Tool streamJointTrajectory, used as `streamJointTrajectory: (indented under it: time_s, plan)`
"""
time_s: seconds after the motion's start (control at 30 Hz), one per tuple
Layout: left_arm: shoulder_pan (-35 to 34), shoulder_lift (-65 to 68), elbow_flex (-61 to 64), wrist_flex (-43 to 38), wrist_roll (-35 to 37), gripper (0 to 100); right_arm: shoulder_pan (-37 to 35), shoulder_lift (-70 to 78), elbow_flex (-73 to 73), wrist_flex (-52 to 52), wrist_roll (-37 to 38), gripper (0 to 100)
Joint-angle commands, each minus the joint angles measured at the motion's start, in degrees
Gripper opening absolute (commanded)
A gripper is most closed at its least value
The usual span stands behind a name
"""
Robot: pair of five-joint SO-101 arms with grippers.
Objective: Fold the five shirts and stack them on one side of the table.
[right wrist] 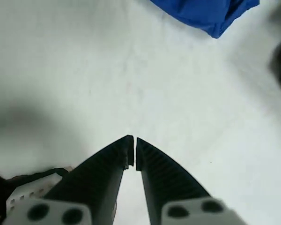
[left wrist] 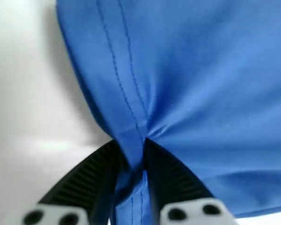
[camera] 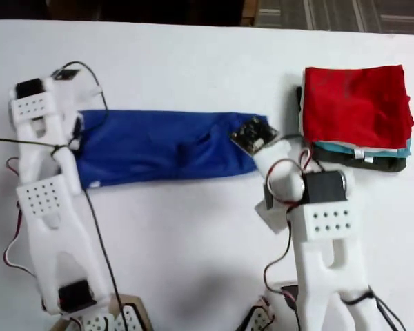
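A blue shirt (camera: 165, 148), folded into a long band, lies across the middle of the white table (camera: 193, 234). At its left end my left gripper (camera: 76, 141) is shut on the blue shirt (left wrist: 201, 84), and the left wrist view shows the black fingers (left wrist: 98, 173) pinching a stitched edge at the gripper's tip (left wrist: 131, 145). My right arm (camera: 290, 186) stands at the shirt's right end. In the right wrist view my right gripper (right wrist: 133, 152) is shut on nothing above bare table, with a corner of the blue shirt (right wrist: 201, 11) farther off.
A stack of folded shirts sits at the right side, a red shirt (camera: 355, 103) on top with teal, white and dark layers (camera: 362, 155) below. Cables trail from both arms. Open table lies in front of the blue shirt.
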Motion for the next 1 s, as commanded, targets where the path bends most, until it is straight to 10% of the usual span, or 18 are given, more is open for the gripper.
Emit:
streamJointTrajectory:
  time_s: [0.0, 0.5, 0.97]
  plan:
    - [-8.79, 0.62, -0.48, 0.79, -3.16, 3, 0.48, -5.93, 6.51, -3.91, -0.44, 1.8]
    - [-21.19, -18.9, 4.44, 0.79, -9.14, 3, 18.95, -16.4, 40.35, -33.63, 7.65, 1.8]
    - [9.85, -52.31, 35.21, 0.44, 4.04, 3, 19.82, -16.75, 51.34, -44.09, 7.56, 1.8]
